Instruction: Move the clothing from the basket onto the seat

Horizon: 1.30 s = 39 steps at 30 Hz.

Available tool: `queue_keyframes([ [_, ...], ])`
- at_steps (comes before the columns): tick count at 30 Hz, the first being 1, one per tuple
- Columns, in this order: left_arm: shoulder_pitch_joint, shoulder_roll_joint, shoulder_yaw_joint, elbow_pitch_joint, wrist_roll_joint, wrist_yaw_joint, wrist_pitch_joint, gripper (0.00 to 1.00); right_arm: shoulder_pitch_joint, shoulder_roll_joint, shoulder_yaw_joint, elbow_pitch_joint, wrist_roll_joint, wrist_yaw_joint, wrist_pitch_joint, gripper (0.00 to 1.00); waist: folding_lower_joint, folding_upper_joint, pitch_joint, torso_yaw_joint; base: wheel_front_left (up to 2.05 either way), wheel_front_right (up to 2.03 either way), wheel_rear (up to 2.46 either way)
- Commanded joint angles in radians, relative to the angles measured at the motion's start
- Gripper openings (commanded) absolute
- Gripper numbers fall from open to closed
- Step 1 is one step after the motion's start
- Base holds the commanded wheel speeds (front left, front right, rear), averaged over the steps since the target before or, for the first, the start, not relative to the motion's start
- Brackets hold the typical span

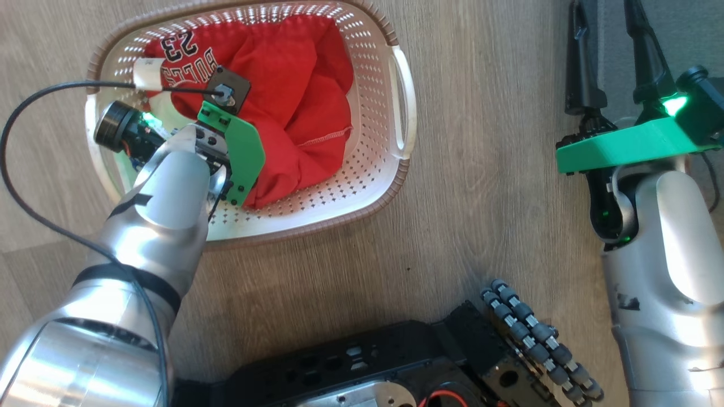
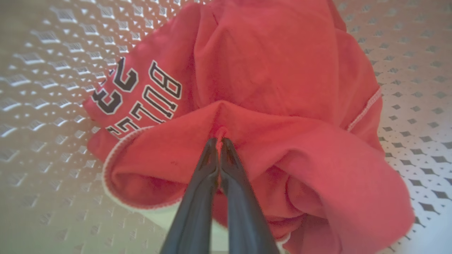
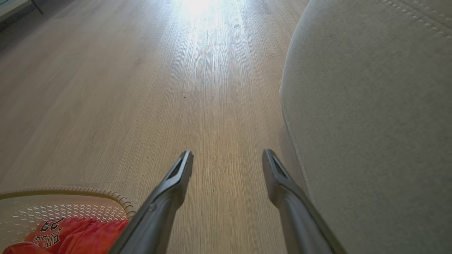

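The red clothing (image 1: 305, 96) with white trim and dark lettering lies bunched in the cream perforated basket (image 1: 376, 169) on the wood floor. My left arm reaches down into the basket, its wrist and green plate over the clothing's left side. In the left wrist view, my left gripper (image 2: 219, 141) is shut on a raised fold of the clothing (image 2: 282, 88). My right gripper (image 1: 605, 17) hangs open and empty to the right of the basket, beside the grey seat (image 3: 370, 123). In the right wrist view, the right gripper (image 3: 227, 157) is above bare floor, with the basket (image 3: 70, 192) and clothing (image 3: 77, 233) at lower left.
My black base (image 1: 396, 362) and its roller wheel (image 1: 537, 339) lie at the bottom of the head view. A black cable (image 1: 17, 186) loops from the left wrist out over the floor. Wood floor (image 1: 481, 198) separates the basket from the seat (image 1: 707, 34).
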<state>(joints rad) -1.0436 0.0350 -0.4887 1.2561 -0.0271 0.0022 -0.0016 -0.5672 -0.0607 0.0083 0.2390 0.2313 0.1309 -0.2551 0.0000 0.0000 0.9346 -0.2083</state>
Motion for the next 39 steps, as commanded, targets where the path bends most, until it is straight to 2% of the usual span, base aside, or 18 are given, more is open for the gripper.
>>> queue_keyframes([
  [1, 0.014, 0.016, 0.009, -0.005, -0.017, -0.008, -0.020, 0.00, 0.034, 0.010, 0.013, -0.018, 0.003, 0.000, -0.007, 1.00, 0.0000, 0.0000, -0.014, 0.005, 0.00, 0.00, 0.00],
  [9, 0.077, 0.016, 0.045, -0.100, -0.140, -0.043, -0.205, 0.00, 0.076, 0.010, -0.019, -0.006, -0.010, 0.000, -0.007, 1.00, 0.0000, 0.0000, -0.135, 0.046, 0.00, 0.00, 0.00],
  [15, 0.151, 0.015, 0.068, -0.197, -0.196, -0.045, -0.254, 0.00, 0.123, 0.010, -0.051, 0.005, -0.037, 0.000, -0.007, 1.00, 0.0000, 0.0000, -0.261, 0.091, 0.00, 0.00, 0.00],
  [20, 0.265, 0.038, 0.126, -0.381, -0.236, -0.028, -0.260, 0.00, 0.186, 0.010, -0.071, 0.022, -0.064, 0.000, -0.007, 1.00, 0.0000, 0.0000, -0.403, 0.129, 0.00, 0.00, 0.00],
  [27, 0.447, 0.100, 0.189, -0.618, -0.256, 0.004, -0.260, 0.00, 0.281, 0.010, -0.082, 0.050, -0.086, 0.000, -0.007, 1.00, 0.0000, 0.0000, -0.580, 0.161, 0.00, 0.00, 0.00],
  [32, 0.528, 0.144, 0.244, -0.756, -0.292, 0.031, -0.256, 0.00, 0.328, 0.010, -0.078, 0.063, -0.087, 0.000, -0.007, 1.00, 0.0000, 0.0000, -0.652, 0.170, 0.00, 0.00, 0.00],
  [39, 0.620, 0.196, 0.299, -0.922, -0.333, 0.069, -0.192, 0.00, 0.374, 0.010, -0.072, 0.077, -0.084, 0.000, -0.007, 1.00, 0.0000, 0.0000, -0.724, 0.168, 0.00, 0.00, 0.00],
])
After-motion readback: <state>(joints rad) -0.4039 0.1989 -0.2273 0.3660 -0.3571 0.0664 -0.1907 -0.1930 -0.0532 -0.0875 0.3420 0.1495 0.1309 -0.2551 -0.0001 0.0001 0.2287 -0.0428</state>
